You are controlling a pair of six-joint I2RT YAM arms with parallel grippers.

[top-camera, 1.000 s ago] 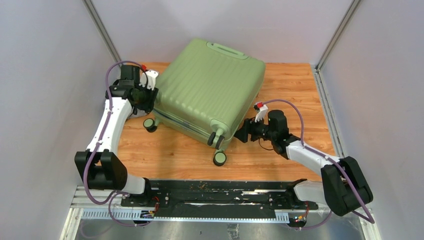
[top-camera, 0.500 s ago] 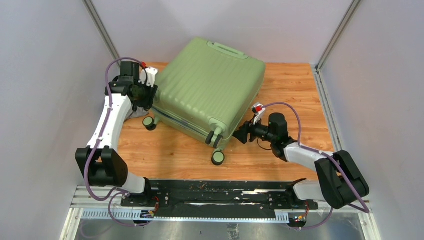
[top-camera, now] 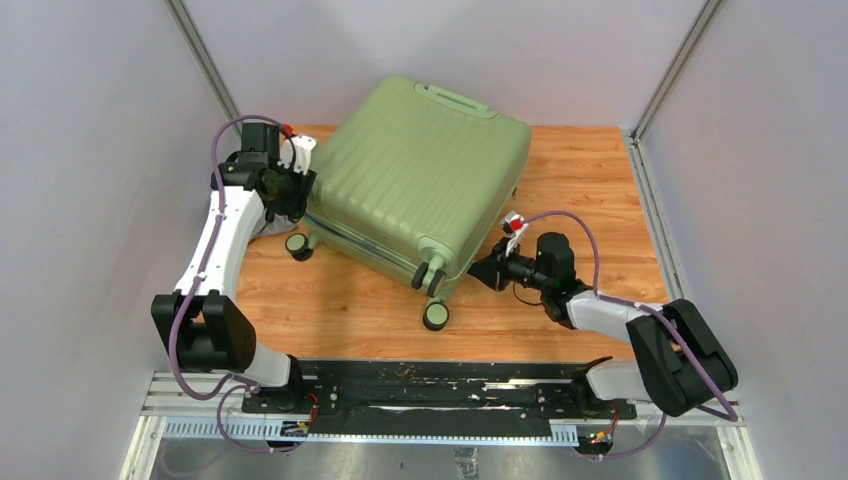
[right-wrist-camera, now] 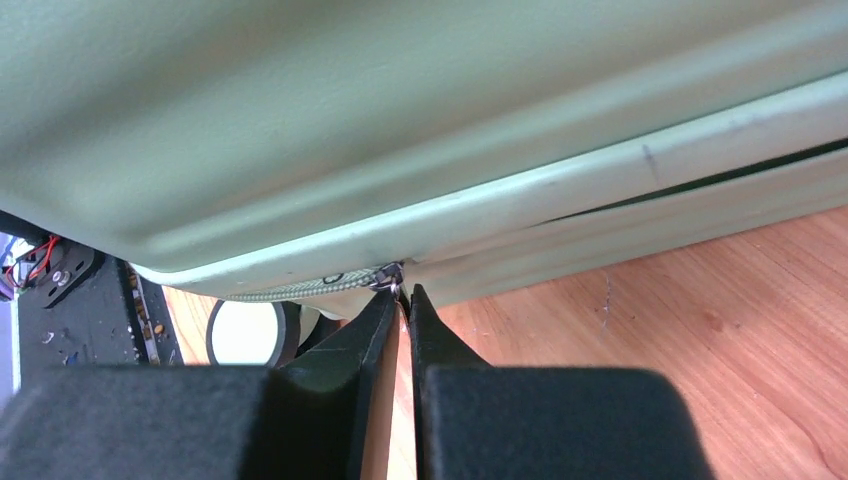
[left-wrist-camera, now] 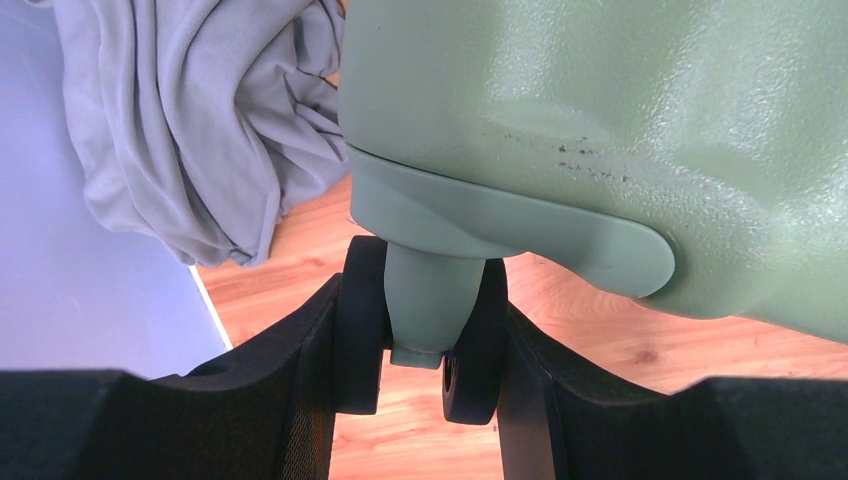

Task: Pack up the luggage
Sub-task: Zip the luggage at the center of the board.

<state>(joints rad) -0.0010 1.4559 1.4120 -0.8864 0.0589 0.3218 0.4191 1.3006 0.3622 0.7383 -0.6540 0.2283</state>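
Note:
The luggage (top-camera: 420, 170) is a light-green ribbed suitcase lying closed and flat on the wooden table (top-camera: 580, 180). At its left corner my left gripper (top-camera: 290, 195) clamps a twin black wheel (left-wrist-camera: 365, 330); in the left wrist view the gripper (left-wrist-camera: 420, 305) has a finger pressed on each wheel disc. My right gripper (top-camera: 487, 270) is at the near right side of the case. In the right wrist view this gripper (right-wrist-camera: 402, 292) is shut, its tips pinching the small metal zipper pull (right-wrist-camera: 390, 276) on the seam of the luggage (right-wrist-camera: 400, 100).
A crumpled grey cloth (left-wrist-camera: 200, 130) lies on the table by the left wall, next to the clamped wheel. Other wheels (top-camera: 437, 317) stick out toward the near edge. Walls close in left, right and back.
My right gripper has moved in toward the suitcase seam and closed from wide open to shut on the zipper pull. The left arm and the suitcase have barely shifted.

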